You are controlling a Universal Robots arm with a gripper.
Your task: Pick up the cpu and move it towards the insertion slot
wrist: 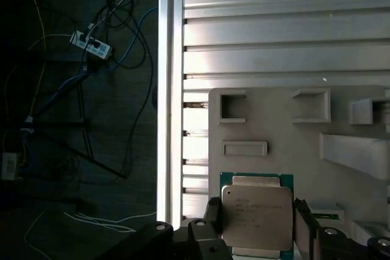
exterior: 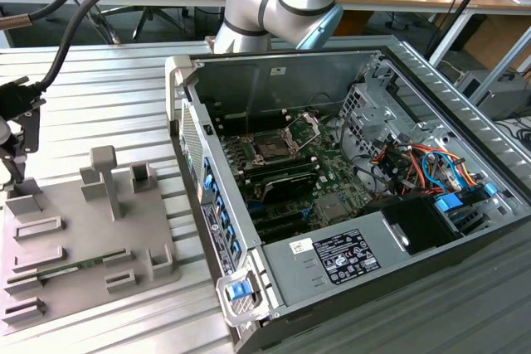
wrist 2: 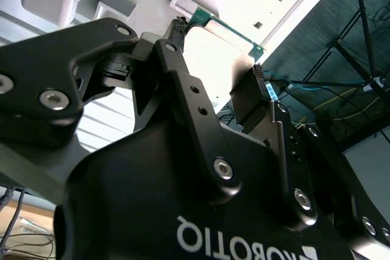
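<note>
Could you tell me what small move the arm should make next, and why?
Probably a short straight lift. In the first wrist view the fingers seem closed on opposite edges of the cpu, over the grey tray, whose raised blocks stand nearby; the insertion slot sits away inside the open case in the exterior view.

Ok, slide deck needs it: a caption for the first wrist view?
The gripper holds the cpu by two edges over the grey tray on the slatted table.
</note>
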